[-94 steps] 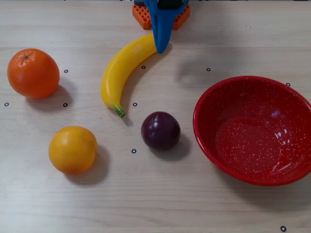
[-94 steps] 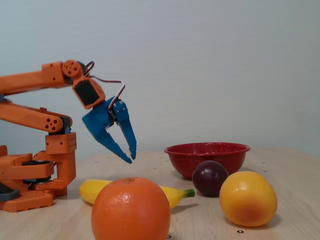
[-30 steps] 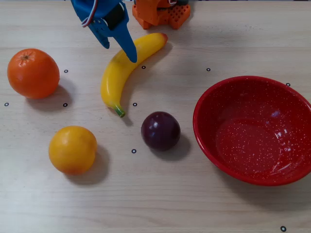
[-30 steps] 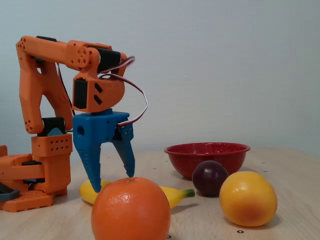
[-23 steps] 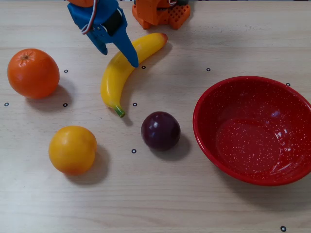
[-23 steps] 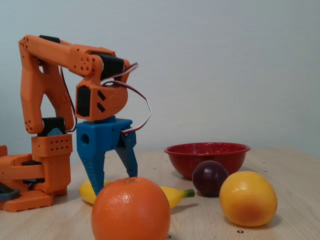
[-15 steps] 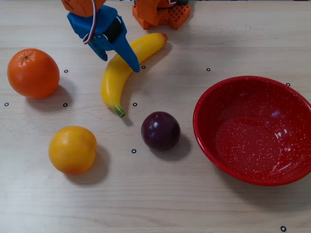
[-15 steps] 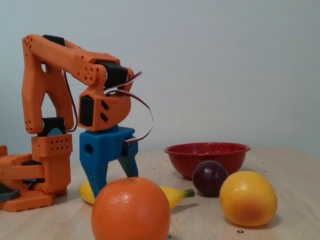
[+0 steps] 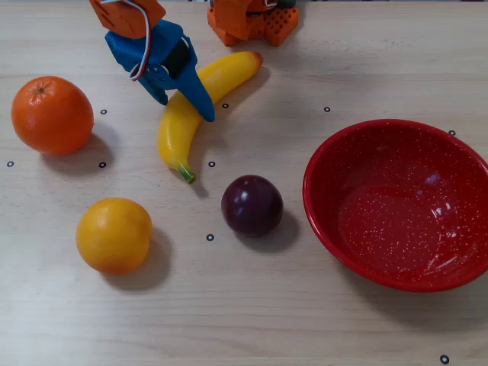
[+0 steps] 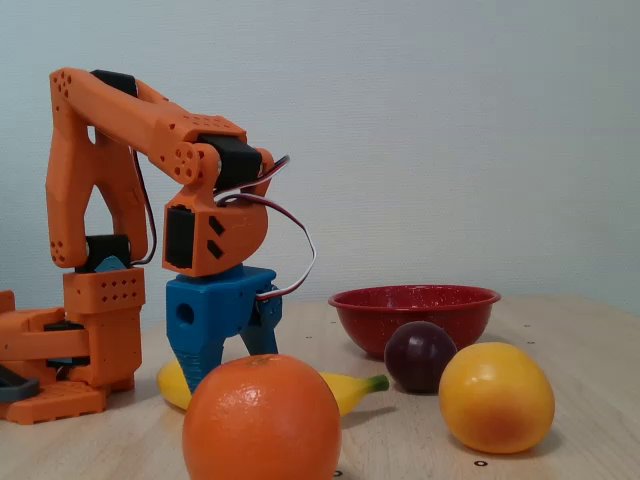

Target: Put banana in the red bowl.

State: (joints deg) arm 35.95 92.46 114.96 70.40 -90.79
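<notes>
The yellow banana (image 9: 172,137) lies on the table left of centre in the overhead view, green stem toward the front and reddish end toward the arm base. My blue gripper (image 9: 184,107) is low over its middle. The jaws are apart, one finger on each side of the banana. In the fixed view the gripper's fingers reach down around the banana (image 10: 345,390), which is partly hidden behind an orange. The red speckled bowl (image 9: 328,164) stands empty at the right; it also shows in the fixed view (image 10: 415,300).
An orange (image 9: 52,114) sits at the left, a yellow-orange round fruit (image 9: 114,235) at the front left, and a dark purple plum (image 9: 252,205) between banana and bowl. The orange arm base (image 9: 252,19) stands at the back edge.
</notes>
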